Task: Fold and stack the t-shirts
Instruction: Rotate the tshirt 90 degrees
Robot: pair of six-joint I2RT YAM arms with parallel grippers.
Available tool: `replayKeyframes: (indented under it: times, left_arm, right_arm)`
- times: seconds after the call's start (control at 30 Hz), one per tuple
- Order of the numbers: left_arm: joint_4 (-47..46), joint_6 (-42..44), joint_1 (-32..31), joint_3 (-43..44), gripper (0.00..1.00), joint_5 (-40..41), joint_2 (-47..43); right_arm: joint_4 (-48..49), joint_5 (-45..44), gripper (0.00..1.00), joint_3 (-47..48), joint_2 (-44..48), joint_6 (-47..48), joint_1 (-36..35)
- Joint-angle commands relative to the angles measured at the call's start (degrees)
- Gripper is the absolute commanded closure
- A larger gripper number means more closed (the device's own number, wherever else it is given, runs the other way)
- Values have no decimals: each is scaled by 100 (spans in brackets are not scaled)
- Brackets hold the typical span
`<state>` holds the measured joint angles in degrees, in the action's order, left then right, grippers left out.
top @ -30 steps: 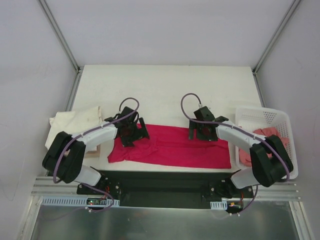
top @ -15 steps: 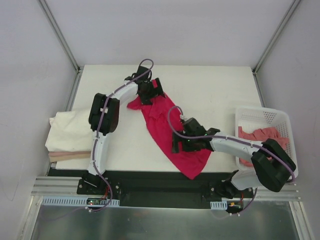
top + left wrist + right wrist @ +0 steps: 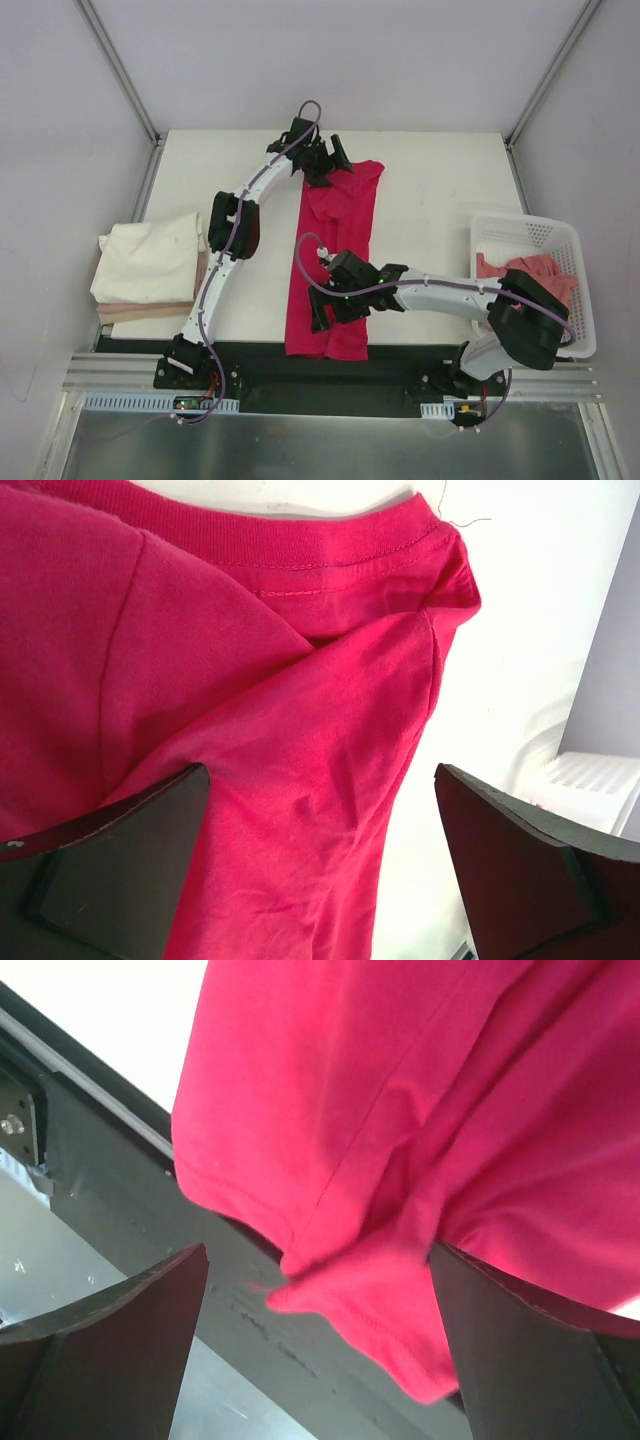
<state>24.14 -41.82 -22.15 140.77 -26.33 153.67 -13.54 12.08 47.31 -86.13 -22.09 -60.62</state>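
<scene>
The step in hand appears to be the laying-out of the crimson t-shirt (image 3: 335,250) ahead of a fold, with the stacking not yet done. The garment is lying as a long narrow strip down the middle of the white table (image 3: 430,190), its collar end far from the bases and its hem end drooping over the near edge onto the black base rail (image 3: 260,355). The left gripper (image 3: 328,166) is reaching out over the collar end and the right gripper (image 3: 332,312) is hovering over the hem end; both wrist views are showing the jaws spread wide with cloth lying loose beneath them, nothing pinched. In my judgement the next move is calling for each pincer to close on an edge of the strip and carry one end over the other. The cream-white t-shirt (image 3: 150,262) is sitting folded at the table's left edge, well apart. The salmon-pink t-shirt (image 3: 535,270) is waiting crumpled in the white mesh basket (image 3: 525,220) on the right. Plain white walls are enclosing the cell.
</scene>
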Motion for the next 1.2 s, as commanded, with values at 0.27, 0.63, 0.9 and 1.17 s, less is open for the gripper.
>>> replayKeyframes:
  times: [0.27, 0.63, 0.9, 1.17]
  left_arm:
    - [179, -1284, 238, -146, 1, 1902, 111]
    - [-199, -1039, 326, 180, 1, 1613, -212]
    - [-190, -179, 212, -575, 1, 1394, -1768]
    - [-155, 350, -34, -3253, 1, 655, -4429]
  right_arm:
    - [-1124, -1136, 4, 42, 1703, 20, 164]
    - [-1766, -1920, 4, -327, 2715, -76, 841]
    - [-1511, -1718, 4, -828, 3523, -173, 947]
    - [-1091, -1078, 4, -1390, 3778, -401, 947]
